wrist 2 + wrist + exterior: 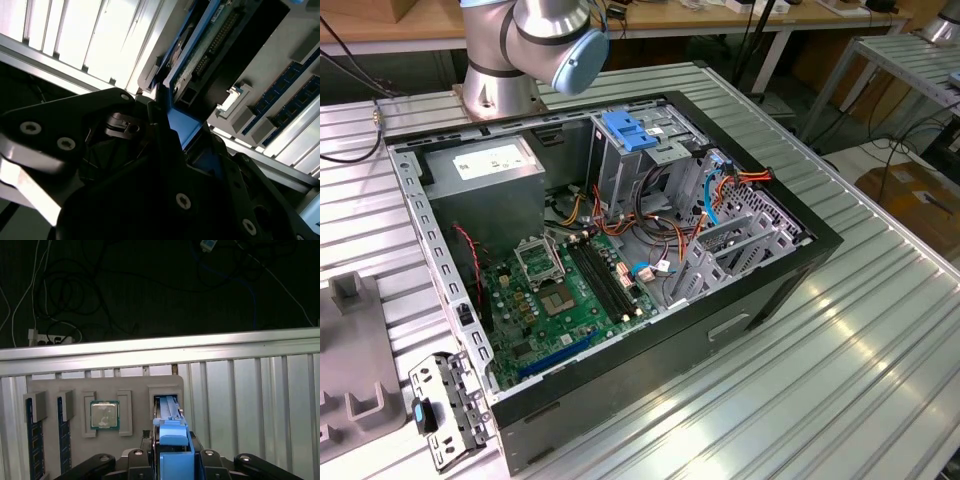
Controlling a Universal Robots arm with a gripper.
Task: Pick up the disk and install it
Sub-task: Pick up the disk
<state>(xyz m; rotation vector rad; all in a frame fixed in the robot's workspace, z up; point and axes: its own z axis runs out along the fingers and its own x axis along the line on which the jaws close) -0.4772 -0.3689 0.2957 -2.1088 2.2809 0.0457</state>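
Disk sits between the gripper jaws in the first wrist view, standing on edge. The jaws look clamped on it, one on each broad side, against the blue carrier. That fits: with the disk upright, the flat sides are the only faces a parallel gripper can reach from above, and the thin dimension fits the jaw span.

The end of the disk away from the gripper is in or right at a slot of the grey tray. I can't tell whether it's seated or lifted a little. My guess is the slot is there to hold the disk upright at a known pose, so the grasp repeats.

In the second wrist view the connector pins show on the part of the disk clear of the jaws, so the grip is on the carrier, not the connector.

Other tray parts:
- CPU lies flat in the pocket next over from the gripper.
- RAM sticks stand on edge in their own slots, further from the gripper.
- Both are apart from the jaws, so there's room to close without touching them.

The tray lies on the ribbed table.

In the exterior view the case is on the same table, apart from the gripper. It lies on its side with the panel off, so the drive cage is open from above, presumably for top-down access. Install isn't done: the disk is at the tray, not in the case.
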